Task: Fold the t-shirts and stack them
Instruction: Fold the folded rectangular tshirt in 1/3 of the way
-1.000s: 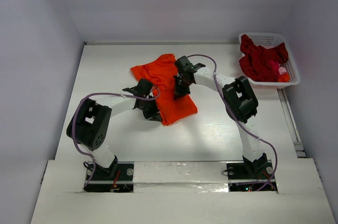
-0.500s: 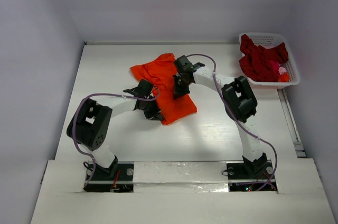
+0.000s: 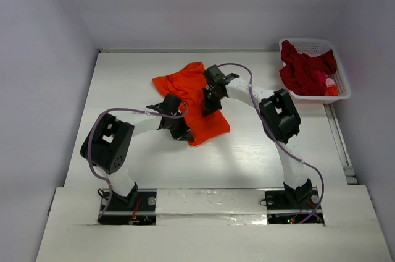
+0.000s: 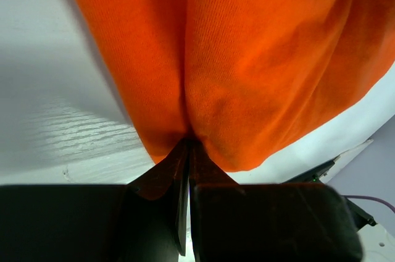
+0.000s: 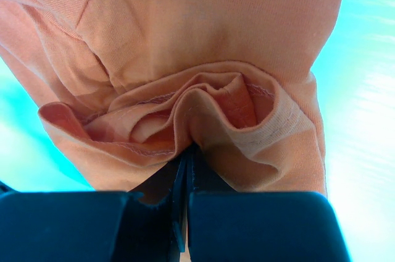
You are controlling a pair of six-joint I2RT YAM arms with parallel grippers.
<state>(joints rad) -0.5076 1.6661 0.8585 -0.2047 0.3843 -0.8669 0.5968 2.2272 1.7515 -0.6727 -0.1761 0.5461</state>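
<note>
The bright orange t-shirt (image 3: 199, 106) lies partly folded on the white table, mid-centre. My left gripper (image 3: 179, 131) is shut on its near left edge; the left wrist view shows the cloth (image 4: 247, 70) pinched at the fingertips. My right gripper (image 3: 211, 105) is shut on a bunched fold near the shirt's middle right; the right wrist view shows a gathered hem (image 5: 203, 114) between the fingers. Dark red t-shirts (image 3: 303, 70) sit heaped in the basket at the far right. The neck label is hidden.
The white lattice basket (image 3: 340, 83) stands at the far right corner, with a small pink and orange item beside the red cloth. A raised rail runs along the table's right edge (image 3: 338, 138). Grey walls close in on three sides.
My left gripper has barely moved, and the orange cloth lies almost as before. The right gripper has barely moved.
</note>
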